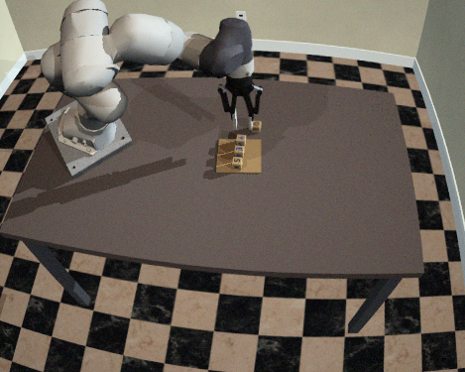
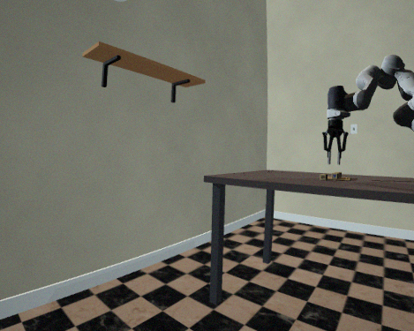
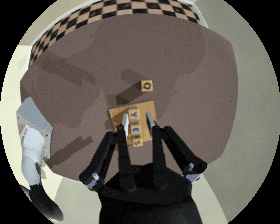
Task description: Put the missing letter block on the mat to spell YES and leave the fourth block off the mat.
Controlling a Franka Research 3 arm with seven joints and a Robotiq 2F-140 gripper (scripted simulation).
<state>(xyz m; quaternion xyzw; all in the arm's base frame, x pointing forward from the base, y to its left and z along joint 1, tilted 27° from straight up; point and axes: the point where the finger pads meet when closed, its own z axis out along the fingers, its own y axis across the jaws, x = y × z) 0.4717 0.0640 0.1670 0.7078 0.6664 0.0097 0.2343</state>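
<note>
A tan mat (image 1: pixel 252 160) (image 3: pixel 116 115) lies flat on the table. Three wooden blocks with letters on top lie on it in a close row: a far block (image 1: pixel 240 139), a middle block (image 1: pixel 239 150) and a near block (image 1: pixel 237 162). The letters are Y, E and S. A fourth block (image 1: pixel 256 126) (image 3: pixel 146 85) lies on the table just beyond the mat's far edge, off the mat. My gripper (image 1: pixel 243 122) (image 2: pixel 333 161) (image 3: pixel 137 117) hangs well above the far end of the row, its fingers apart with nothing between them.
The robot base (image 1: pixel 85 139) stands at the table's left rear corner. The blocks and mat (image 2: pixel 345 179) show small on the table top in the exterior view. A wall shelf (image 2: pixel 142 66) hangs far from the table.
</note>
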